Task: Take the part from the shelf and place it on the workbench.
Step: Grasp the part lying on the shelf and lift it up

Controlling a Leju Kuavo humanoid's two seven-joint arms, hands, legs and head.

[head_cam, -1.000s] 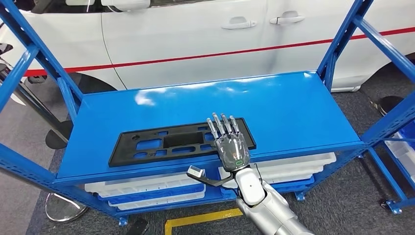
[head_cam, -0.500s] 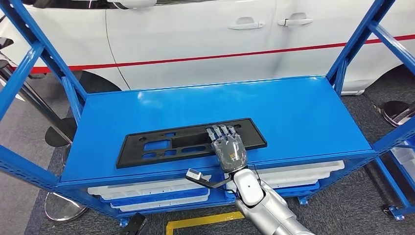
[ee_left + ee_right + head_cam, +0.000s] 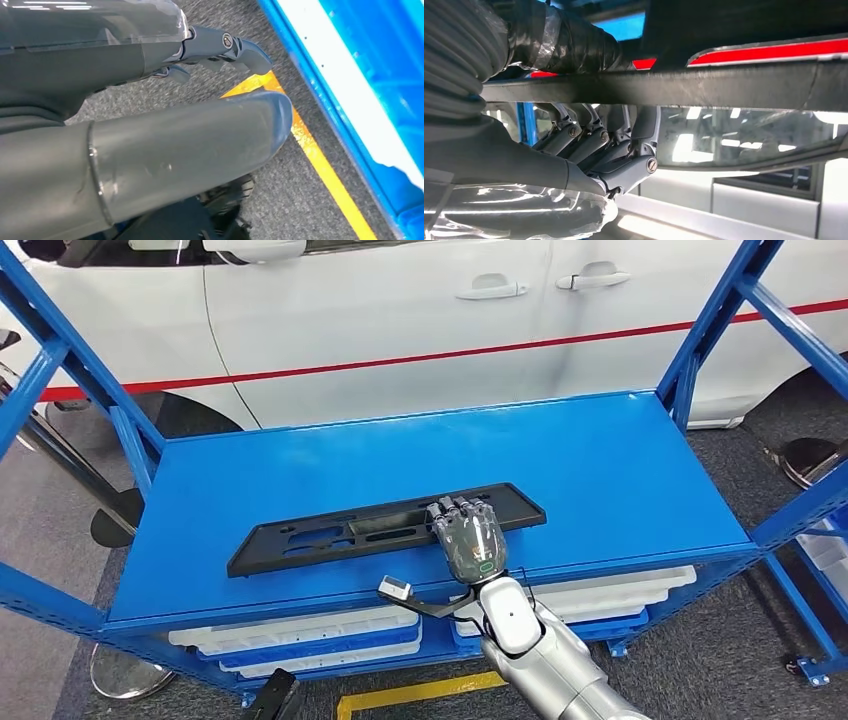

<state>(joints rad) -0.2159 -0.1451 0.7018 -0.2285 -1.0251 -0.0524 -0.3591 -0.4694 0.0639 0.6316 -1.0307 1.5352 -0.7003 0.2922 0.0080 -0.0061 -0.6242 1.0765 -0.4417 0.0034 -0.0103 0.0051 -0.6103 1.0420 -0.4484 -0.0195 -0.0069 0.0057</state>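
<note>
Part: long black flat panel with cut-outs (image 3: pixel 380 530), lying lengthwise on the shelf's top deck near its front edge, one long edge tilted up off the deck.
Shelf: blue metal rack (image 3: pixel 600 470) with corner uprights; white trays on the lower level.
Right hand: (image 3: pixel 470 540) at the part's right portion, near the shelf's front edge; fingers (image 3: pixel 589 142) curled over the part's edge, gripping it.
Left hand: (image 3: pixel 150 100) hanging low beside the shelf's base, over grey carpet; fingers partly curled, holding nothing.
Floor line: yellow tape (image 3: pixel 320 160) running beside the shelf's base.
Car: white body with red stripe (image 3: pixel 400 320), behind the shelf.
</note>
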